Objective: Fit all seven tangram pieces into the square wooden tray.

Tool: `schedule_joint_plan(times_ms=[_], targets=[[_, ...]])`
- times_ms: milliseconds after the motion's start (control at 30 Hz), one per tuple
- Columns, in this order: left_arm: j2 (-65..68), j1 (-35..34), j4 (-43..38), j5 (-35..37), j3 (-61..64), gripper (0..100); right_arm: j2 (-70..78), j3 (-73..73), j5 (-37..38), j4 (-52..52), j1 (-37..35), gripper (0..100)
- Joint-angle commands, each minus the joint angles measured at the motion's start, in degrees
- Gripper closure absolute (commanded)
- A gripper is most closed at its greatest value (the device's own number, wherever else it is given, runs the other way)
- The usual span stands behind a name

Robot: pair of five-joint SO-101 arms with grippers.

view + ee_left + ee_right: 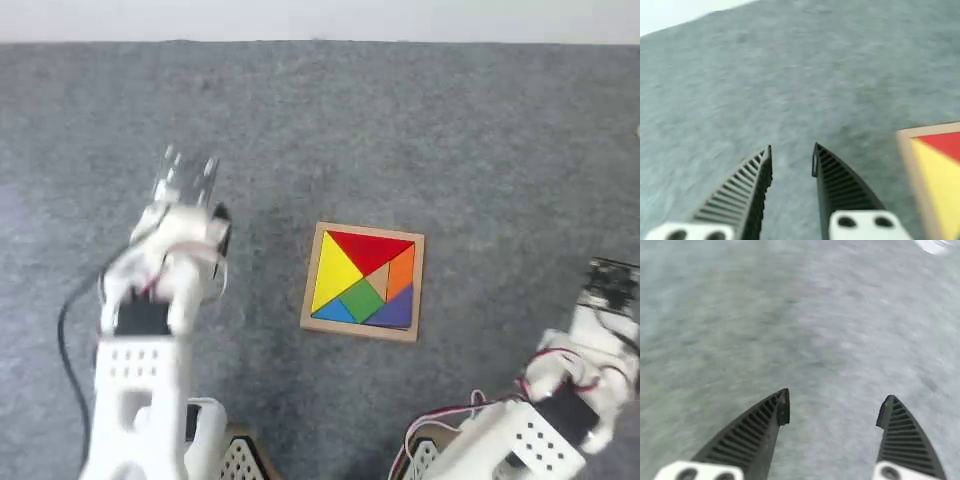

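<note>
The left gripper (792, 150) hung over the grey counter (450, 130) with its two ribbed fingers a narrow gap apart, holding and touching nothing. In the high view it pointed toward the counter's far edge, off to the left of the square wooden tray (362, 332) and apart from it. The right gripper (835, 410) stood spread wide above bare counter, nothing between its fingers. Two arms were at the counter: the left arm (150, 330) stretched up the left side and the right arm (540, 420) was folded near the lower right corner.

The one tray lay flat near the middle of the counter, turned slightly off square to the counter's far edge. Seven pieces filled it, one of each colour: a red triangle (370, 248), a yellow triangle (333, 272), an orange piece (402, 270), a green square (360, 298), a blue triangle (333, 312), a purple piece (395, 310) and a small tan triangle (378, 280). The red triangle's long edge ran along the tray's far side, its apex pointing to the centre. The yellow triangle's long edge ran along the tray's left side. The green square sat on its corner, diamond-wise, in the near half. One corner of the tray, with red and yellow inside its rim, showed just beside the left gripper in the left wrist view.
</note>
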Motion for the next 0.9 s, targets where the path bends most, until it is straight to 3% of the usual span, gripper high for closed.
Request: schedule_joint_plan(times_ms=[0,200,333,533,733,867], targets=[[-14.0,-2.9,-0.5,-0.6,9.8,86,-0.7,1.4,0.5,2.6,-8.0,74.1],[-29.1,-2.5,4.7,2.3,20.3,86,-0.7,7.4,0.5,2.6,-20.0,99.8],[-38.9,-2.5,4.6,4.6,29.8,86,-0.7,11.4,0.5,1.8,-24.4,97.6],[-46.9,-2.1,14.2,4.5,29.2,86,-0.7,13.6,0.9,-0.3,-24.3,99.0],[-46.1,-1.4,17.1,-7.0,29.3,86,0.0,5.6,0.6,-1.9,-26.0,98.3],[-46.2,-1.5,19.4,-8.9,29.3,86,3.7,-1.8,0.5,3.4,-34.2,86.1]])
